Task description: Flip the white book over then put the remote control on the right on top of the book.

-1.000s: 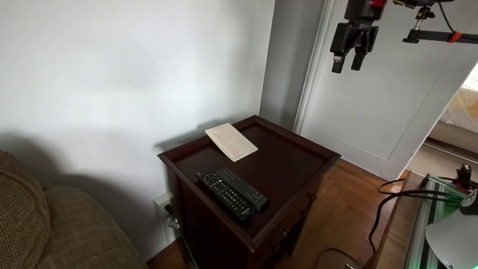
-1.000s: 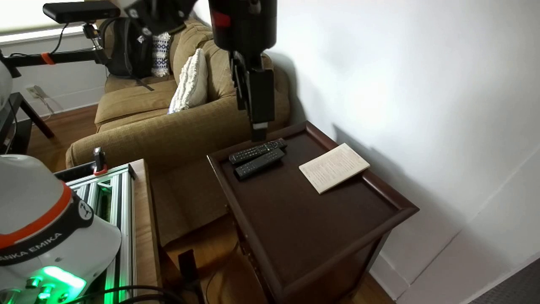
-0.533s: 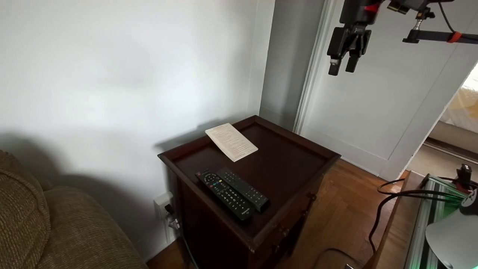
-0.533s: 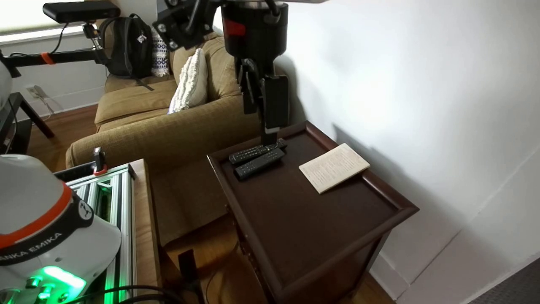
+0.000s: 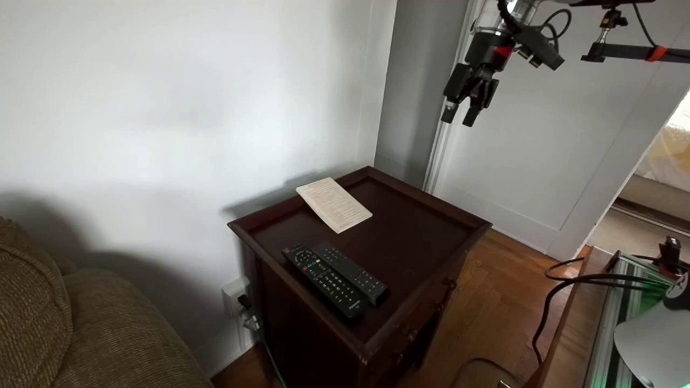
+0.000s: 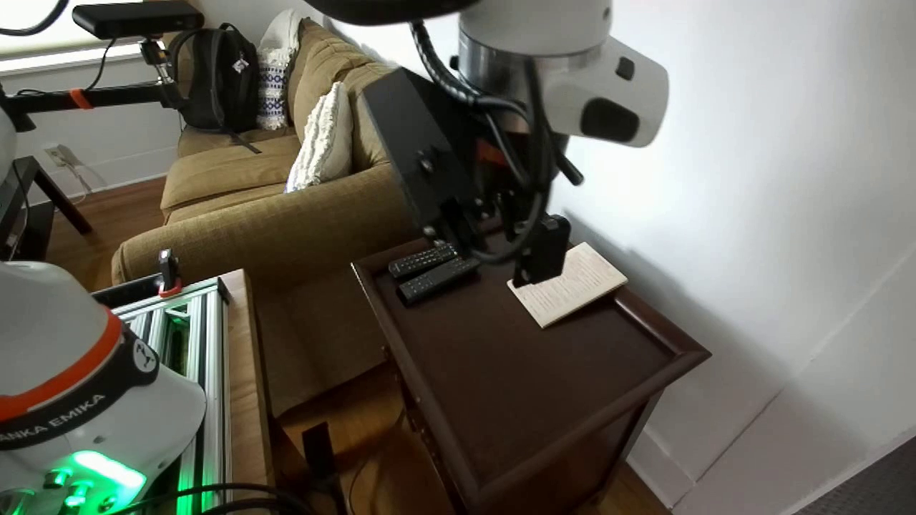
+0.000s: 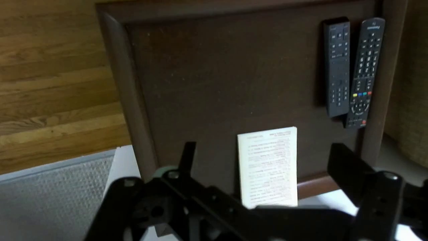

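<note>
The white book (image 5: pixel 335 205) lies printed side up on the dark side table (image 5: pixel 418 237), one end resting on the raised rim by the wall. It also shows in an exterior view (image 6: pixel 583 290), partly covered by the gripper, and in the wrist view (image 7: pixel 269 167). Two black remotes lie side by side, apart from the book: a plain one (image 5: pixel 353 274) and a Panasonic one with coloured buttons (image 5: pixel 323 281). Which one is meant by "right" I cannot tell. My gripper (image 5: pixel 459 117) is open and empty, above the table. In the wrist view the book shows between its fingers (image 7: pixel 188 157).
A white wall (image 5: pixel 188 108) stands directly behind the table, near the book. The table has a raised rim (image 7: pixel 130 83) all round. A brown sofa (image 6: pixel 286 222) stands beside the table at the remotes' end. The robot's base (image 6: pixel 93 400) stands on a bench nearby.
My gripper has come lower and moved sideways toward the book, and now tilts; the wrist camera has swung into an exterior view. The book and both remotes have not moved.
</note>
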Robot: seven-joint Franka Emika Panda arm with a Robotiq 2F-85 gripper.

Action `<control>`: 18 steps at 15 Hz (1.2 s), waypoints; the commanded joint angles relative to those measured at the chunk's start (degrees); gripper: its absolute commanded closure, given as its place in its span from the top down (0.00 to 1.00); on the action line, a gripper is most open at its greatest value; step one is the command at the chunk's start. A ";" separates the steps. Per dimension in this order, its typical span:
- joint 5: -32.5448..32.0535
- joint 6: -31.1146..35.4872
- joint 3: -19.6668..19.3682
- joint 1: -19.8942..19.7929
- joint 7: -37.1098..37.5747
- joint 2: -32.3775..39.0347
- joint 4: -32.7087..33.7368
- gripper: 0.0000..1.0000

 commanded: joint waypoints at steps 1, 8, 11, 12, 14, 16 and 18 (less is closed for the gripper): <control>13.93 2.04 -0.28 1.91 -14.84 14.23 9.91 1.00; 20.15 -2.75 10.56 -4.18 -18.69 34.90 28.99 1.00; 18.09 -2.24 12.97 -5.35 -16.95 33.80 27.48 1.00; 18.07 -3.36 13.78 -5.97 -16.96 36.01 29.66 1.00; 18.00 -4.20 14.43 -6.72 -16.96 38.63 32.17 1.00; 18.01 -4.42 14.53 -7.05 -16.97 39.17 32.93 1.00; 20.58 -4.38 16.40 -8.67 -19.20 43.08 35.74 1.00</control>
